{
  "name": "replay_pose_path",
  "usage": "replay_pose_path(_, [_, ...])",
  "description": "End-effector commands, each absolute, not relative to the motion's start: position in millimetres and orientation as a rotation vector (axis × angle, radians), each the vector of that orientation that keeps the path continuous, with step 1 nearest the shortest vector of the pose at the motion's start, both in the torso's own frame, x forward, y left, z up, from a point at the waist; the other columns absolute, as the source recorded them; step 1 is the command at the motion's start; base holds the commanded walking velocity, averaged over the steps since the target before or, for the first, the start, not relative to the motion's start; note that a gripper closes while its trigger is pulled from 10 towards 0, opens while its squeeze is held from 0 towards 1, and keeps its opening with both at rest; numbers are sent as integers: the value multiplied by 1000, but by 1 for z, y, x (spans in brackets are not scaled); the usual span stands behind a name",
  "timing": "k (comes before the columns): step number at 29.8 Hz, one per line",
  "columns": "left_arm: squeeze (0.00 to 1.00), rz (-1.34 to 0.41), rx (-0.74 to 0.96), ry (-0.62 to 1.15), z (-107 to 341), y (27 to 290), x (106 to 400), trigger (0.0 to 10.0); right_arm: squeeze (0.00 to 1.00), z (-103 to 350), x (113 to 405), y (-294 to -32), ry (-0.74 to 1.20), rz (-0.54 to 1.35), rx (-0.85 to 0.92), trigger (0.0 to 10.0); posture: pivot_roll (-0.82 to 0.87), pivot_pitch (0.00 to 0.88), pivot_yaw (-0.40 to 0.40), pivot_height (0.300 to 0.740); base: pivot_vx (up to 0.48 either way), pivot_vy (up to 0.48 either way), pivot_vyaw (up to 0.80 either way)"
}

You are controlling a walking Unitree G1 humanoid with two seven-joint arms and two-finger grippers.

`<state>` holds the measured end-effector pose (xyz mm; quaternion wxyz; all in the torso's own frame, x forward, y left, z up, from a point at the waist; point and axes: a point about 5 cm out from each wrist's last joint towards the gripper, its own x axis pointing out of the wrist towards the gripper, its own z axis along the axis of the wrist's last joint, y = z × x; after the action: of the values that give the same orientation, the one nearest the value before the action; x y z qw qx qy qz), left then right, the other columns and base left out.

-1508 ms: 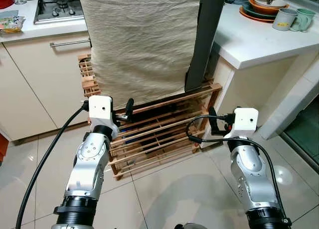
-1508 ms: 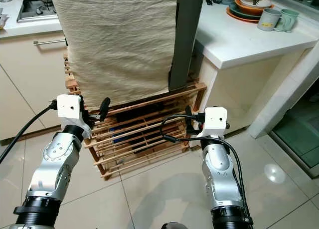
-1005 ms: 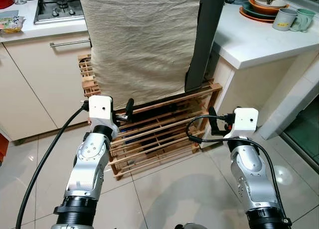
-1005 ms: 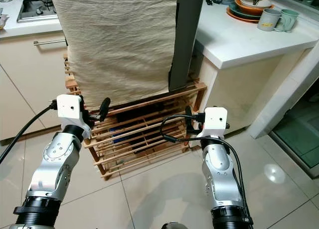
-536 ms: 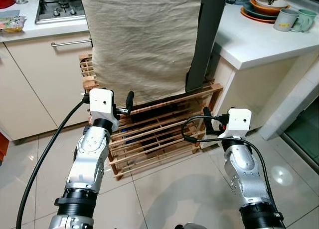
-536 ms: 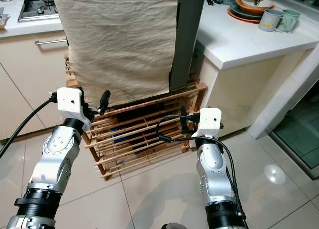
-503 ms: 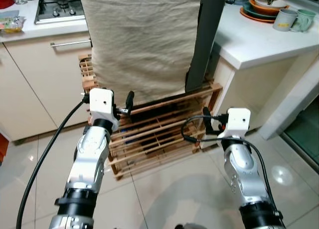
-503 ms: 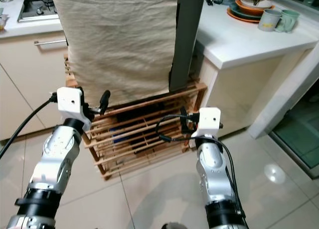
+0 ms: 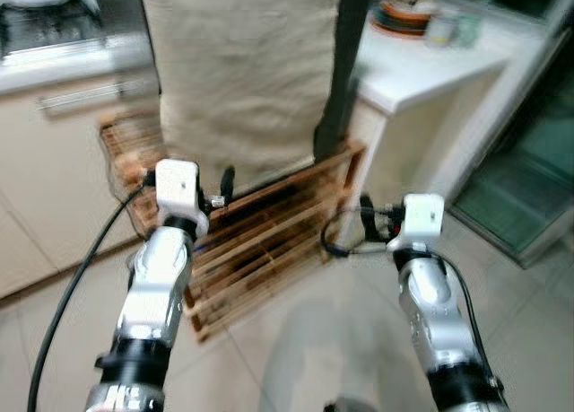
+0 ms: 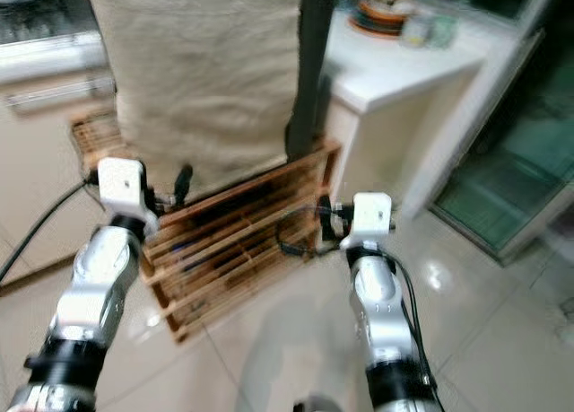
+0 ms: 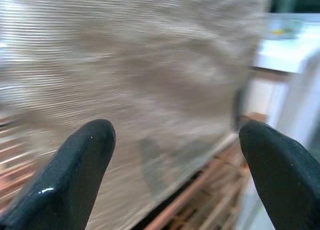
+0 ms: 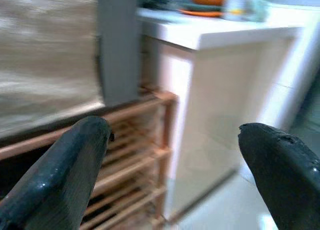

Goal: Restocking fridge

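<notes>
Blurred frames. Left gripper [image 11: 175, 175] fingers spread wide, nothing held; beige cloth [image 11: 150, 74] seen beyond them. Right gripper [image 12: 175, 175] fingers likewise spread wide and empty, wooden slatted rack [image 12: 135, 140] and white counter [image 12: 220, 37] ahead. No fridge identifiable.

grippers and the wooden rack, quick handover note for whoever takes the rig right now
Left gripper: open, holding nothing, raised in front of the beige cloth.
Right gripper: open, holding nothing, pointed toward the wooden slatted rack and the white counter.
Scene: the cloth hangs over the rack's upper part; a dark grey upright panel stands beside it. Stacked dishes and mugs sit on the counter. The head views are blurred.
Done: nothing visibly picked up.
Left: no fridge or stock items can be made out, so the whole restocking job appears to remain.
</notes>
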<state>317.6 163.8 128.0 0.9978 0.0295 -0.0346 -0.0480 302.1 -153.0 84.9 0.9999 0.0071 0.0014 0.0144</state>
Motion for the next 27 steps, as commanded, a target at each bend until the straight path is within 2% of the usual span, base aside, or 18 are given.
replay_pose_path(1, [0, -119, 49, -76, 130, 157, 319, 10000, 0, 85, 303, -158, 4, 17, 15, 10000, -82, 0, -12, 740, 0, 480, -788])
replay_pose_path(12, [0, -116, 52, -81, 131, 160, 320, 10000, 0, 83, 304, -157, 5, 17, 12, 10000, -78, 0, -9, 740, 0, 479, -732])
replay_pose_path(18, [0, -110, 57, -92, 132, 161, 321, 10000, 0, 84, 305, -157, -6, 20, 10, 10000, -74, 0, -12, 740, 0, 475, 0])
replay_pose_path(27, [0, -97, 53, -179, 148, 162, 322, 10000, 0, 88, 309, -158, -28, 22, 7, 10000, -72, 0, -21, 740, 0, 0, 0])
